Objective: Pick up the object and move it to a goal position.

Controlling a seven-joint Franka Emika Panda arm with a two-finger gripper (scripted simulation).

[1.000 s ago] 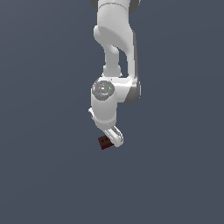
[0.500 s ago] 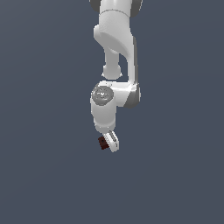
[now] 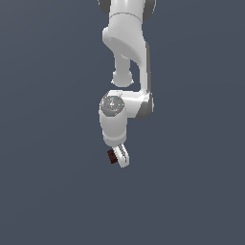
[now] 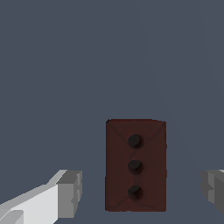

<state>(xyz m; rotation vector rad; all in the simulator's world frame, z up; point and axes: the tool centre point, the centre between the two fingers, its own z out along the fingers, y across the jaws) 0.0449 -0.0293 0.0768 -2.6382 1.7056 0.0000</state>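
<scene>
The object is a small dark red-brown brick (image 4: 135,165) with three dark holes in a row on its facing side. In the wrist view it sits between my two fingers, with a gap of grey floor on each side. My gripper (image 4: 142,191) is open around it; one grey fingertip (image 4: 70,192) shows on one side and the other fingertip (image 4: 214,188) at the frame's edge. In the exterior view the brick (image 3: 113,156) shows just beside the white finger at the low end of the gripper (image 3: 118,158). I cannot tell whether the fingers touch it there.
The white arm (image 3: 125,48) comes down from the top of the exterior view. Around it there is only a plain dark grey-blue surface (image 3: 191,191). No goal marker shows in either view.
The arm has come down a little and the gripper has settled around the brick. The brick stays at about the same spot in the exterior view.
</scene>
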